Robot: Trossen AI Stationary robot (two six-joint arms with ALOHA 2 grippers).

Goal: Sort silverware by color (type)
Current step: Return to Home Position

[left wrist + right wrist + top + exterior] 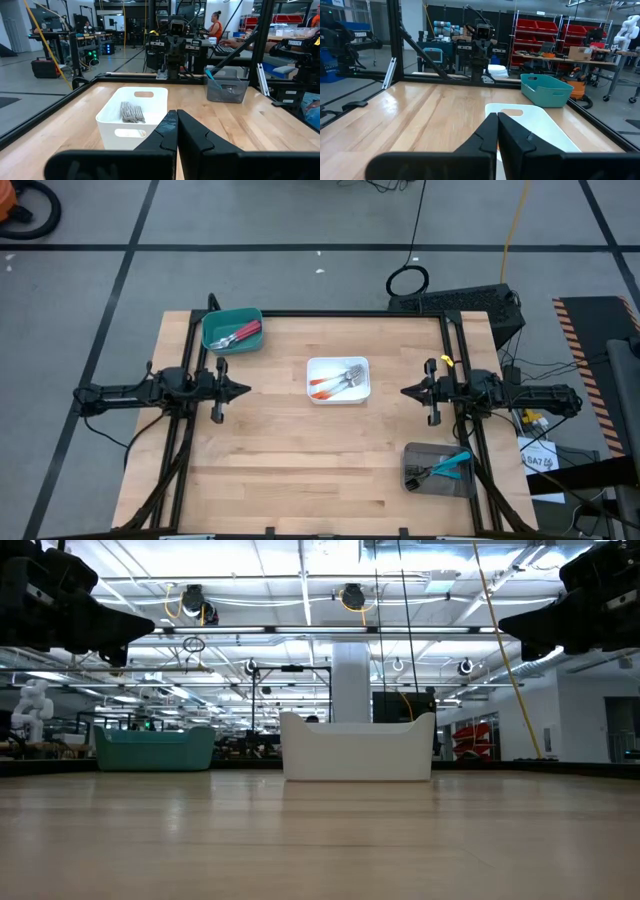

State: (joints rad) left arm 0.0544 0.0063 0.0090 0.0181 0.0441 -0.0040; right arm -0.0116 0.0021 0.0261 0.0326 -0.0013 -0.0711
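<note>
The silverware lies sorted in three trays. Red-handled forks (240, 333) lie in the teal tray (232, 327) at the far left. Orange-handled forks (334, 383) lie in the white tray (338, 379) at the table's middle; their metal heads (132, 112) show in the left wrist view. Blue-handled forks (447, 466) lie in the grey tray (437, 468) at the near right. My left gripper (243, 390) hovers shut at the left edge, pointing level at the white tray. My right gripper (407, 391) hovers shut at the right edge, facing it. Both hold nothing.
Black frame rails (330, 313) run along the table's far edge and sides. Bare wood lies between the trays and along the near edge. A person (216, 27) sits at a bench beyond the table. A black box (460, 302) lies past the far right corner.
</note>
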